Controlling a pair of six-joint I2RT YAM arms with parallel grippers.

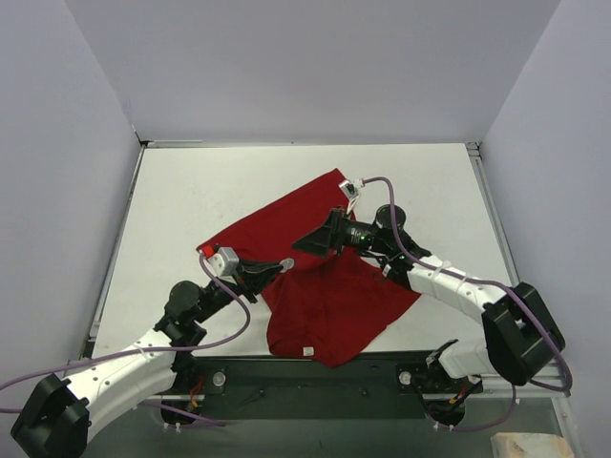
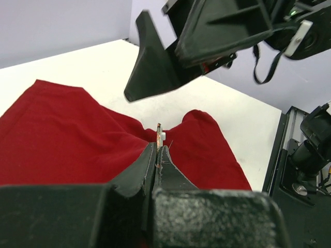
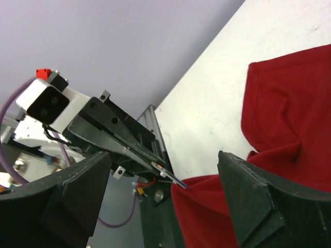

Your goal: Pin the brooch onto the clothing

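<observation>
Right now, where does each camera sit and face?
Top external: above, behind the bases, looking down on table, T-shirt, left arm, right arm.
Left wrist: on the left arm, looking along its shut jaws holding the brooch.
Right wrist: on the right arm, looking between its open jaws at the left arm.
Wrist views share brooch and T-shirt.

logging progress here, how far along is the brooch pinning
Done: the left pincer is shut on the brooch, held edge-on. In hand: it sits just above a fold of the red shirt, with the right pincer open opposite. Left: the brooch isn't fastened to the fabric yet.
</observation>
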